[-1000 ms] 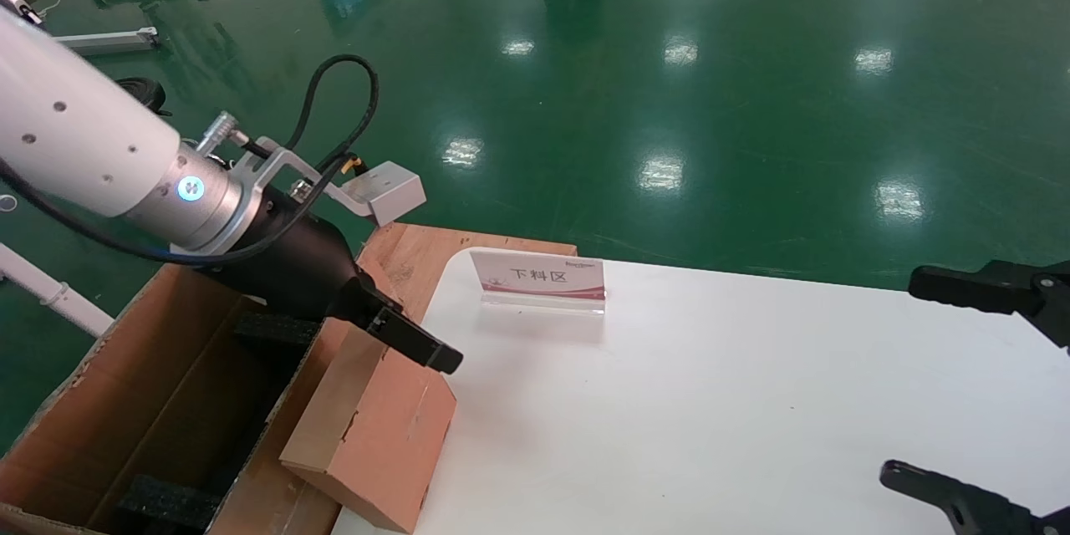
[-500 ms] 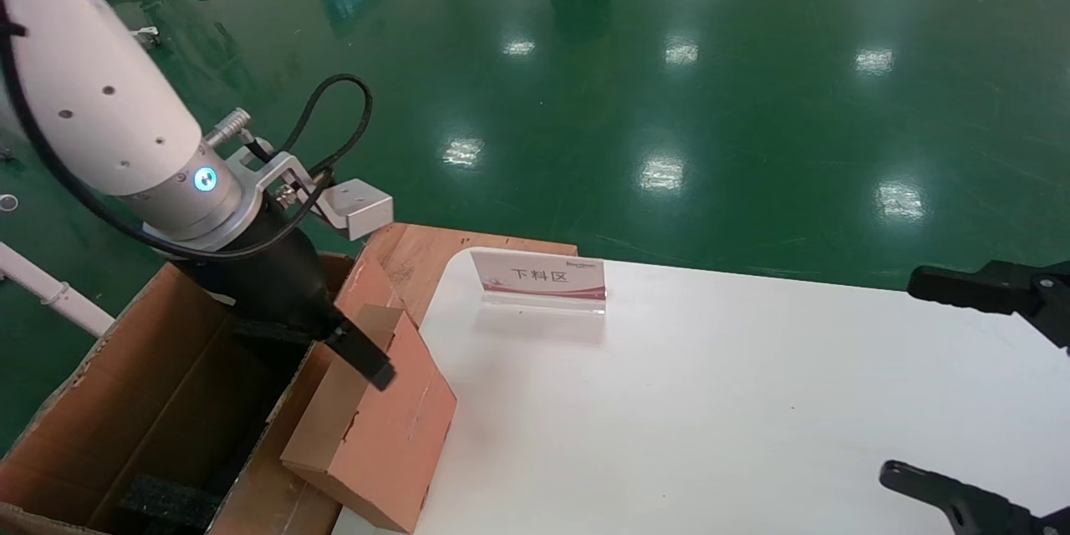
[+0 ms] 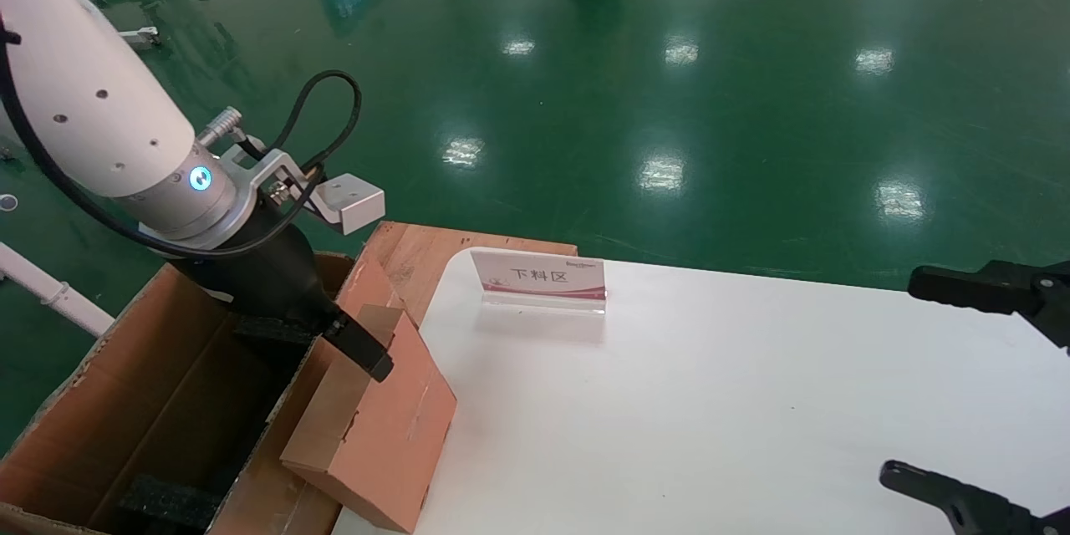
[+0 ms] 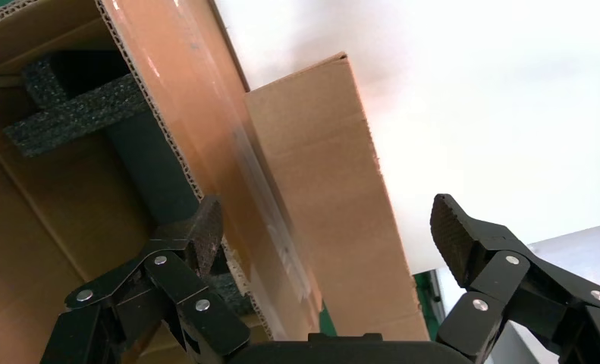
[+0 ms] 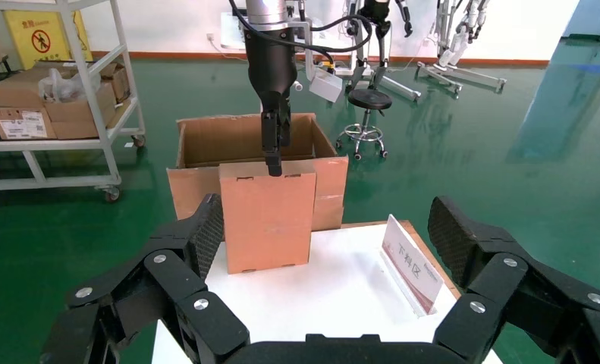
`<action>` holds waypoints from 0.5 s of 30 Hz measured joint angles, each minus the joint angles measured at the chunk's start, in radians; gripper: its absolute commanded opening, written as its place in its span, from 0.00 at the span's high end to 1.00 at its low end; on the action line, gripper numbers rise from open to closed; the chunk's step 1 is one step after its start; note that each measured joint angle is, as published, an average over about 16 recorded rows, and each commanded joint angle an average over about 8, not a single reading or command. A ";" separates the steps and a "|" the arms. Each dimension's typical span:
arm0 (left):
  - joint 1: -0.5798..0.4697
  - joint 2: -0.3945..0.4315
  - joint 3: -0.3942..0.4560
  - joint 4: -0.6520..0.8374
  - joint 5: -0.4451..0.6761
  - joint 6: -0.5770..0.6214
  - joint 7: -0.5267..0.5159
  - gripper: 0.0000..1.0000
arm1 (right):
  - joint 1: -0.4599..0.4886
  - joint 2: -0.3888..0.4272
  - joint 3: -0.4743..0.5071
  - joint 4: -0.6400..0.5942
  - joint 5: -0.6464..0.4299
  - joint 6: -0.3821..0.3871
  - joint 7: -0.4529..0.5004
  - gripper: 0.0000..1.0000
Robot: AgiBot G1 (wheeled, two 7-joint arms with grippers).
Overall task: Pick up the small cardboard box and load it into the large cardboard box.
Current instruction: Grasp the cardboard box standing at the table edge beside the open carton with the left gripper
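Since a second ago the left gripper (image 3: 368, 355) has swung from reaching across the small cardboard box (image 3: 376, 426) to pointing down at its top far edge, barely shifting in the last half second. Fingers spread wide, straddling the box top and the adjacent flap, holding nothing. Small box stands upright at the white table (image 3: 710, 401) edge, beside the large cardboard box (image 3: 159, 401) flap. Right gripper (image 3: 961, 384) parked open over the table's right side. Sign stand (image 3: 539, 280) near the far table edge.

Bright overhead lighting, mirrored as white glare spots on the glossy green floor (image 3: 669, 58); washed-out desk (image 4: 471, 98); soft shadows, slight close-range blur.
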 measured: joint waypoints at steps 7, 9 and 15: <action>0.017 -0.030 0.004 0.000 -0.019 -0.031 0.016 0.00 | 0.000 0.000 0.000 0.000 0.000 0.000 0.000 0.00; 0.024 -0.037 0.005 0.000 -0.023 -0.038 0.018 0.00 | 0.000 0.000 -0.001 0.000 0.000 0.000 0.000 0.00; 0.041 -0.050 0.012 0.000 -0.029 -0.051 0.019 0.00 | 0.000 0.000 -0.001 0.000 0.001 0.000 -0.001 0.00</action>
